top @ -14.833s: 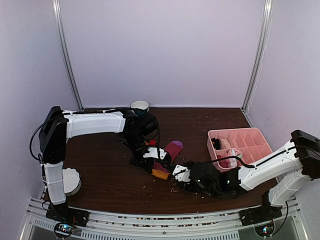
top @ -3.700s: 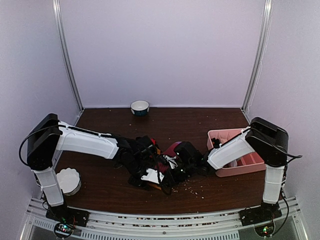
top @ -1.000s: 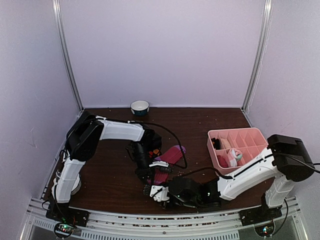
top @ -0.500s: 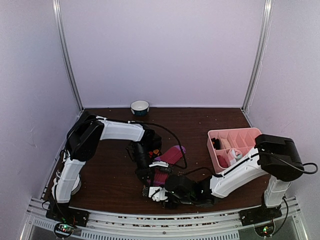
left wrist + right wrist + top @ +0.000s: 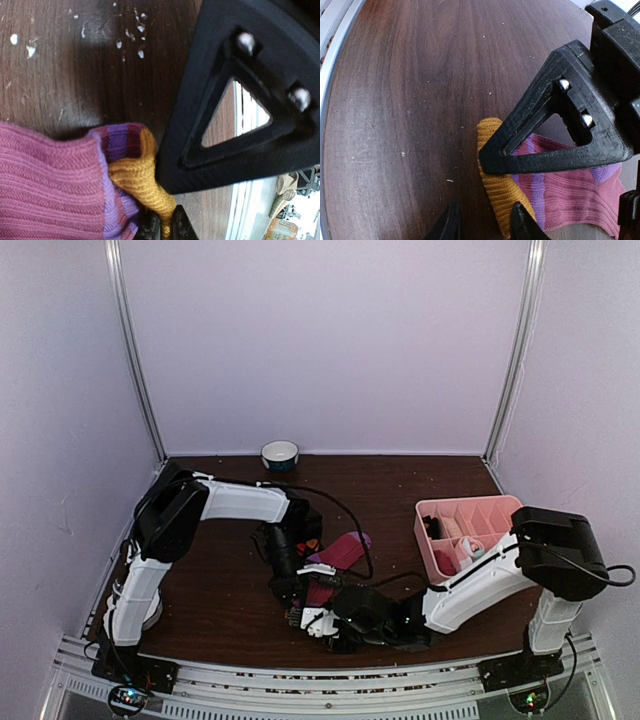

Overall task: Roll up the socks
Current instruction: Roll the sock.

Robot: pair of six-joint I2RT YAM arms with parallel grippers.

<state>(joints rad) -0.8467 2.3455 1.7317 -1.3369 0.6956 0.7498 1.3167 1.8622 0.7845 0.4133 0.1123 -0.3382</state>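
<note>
Counts: two arms, two grippers, one sock clearly seen, one tray, one bowl, several bundles, lots of crumbs (not counted).

Purple sock (image 5: 338, 552) lies flat on the dark table (image 5: 215, 575), mid-front, between the two arm tips. Its orange end (image 5: 496, 182) points toward the near edge and is curled over into a short roll. The second sock can't be made out: only a scrap of red beside the left arm's wrist, too small to tell what it is.

Left gripper (image 5: 163, 227): tips pinched tight on the orange end, with fabric squeezed between them. Right gripper (image 5: 485, 222): low at the table with its jaws parted. One finger (image 5: 451, 222) is on bare wood. The other overlaps the roll, with wood showing in the gap, so it has no hold. The two grippers are nose to nose, and the left one's black finger (image 5: 550, 161) presses across the roll.

Pink tray (image 5: 520, 508) is at the right, with a pale bundle (image 5: 467, 552) in a front compartment. Bowl (image 5: 280, 453) is at the back wall. Crumbs (image 5: 127, 45) are scattered on the wood.

Against half a second ago, the right gripper has slid a little right and in toward the sock. The left arm, sock, tray and bowl are unmoved. Against one second ago, the right arm's elbow is higher and further in.
</note>
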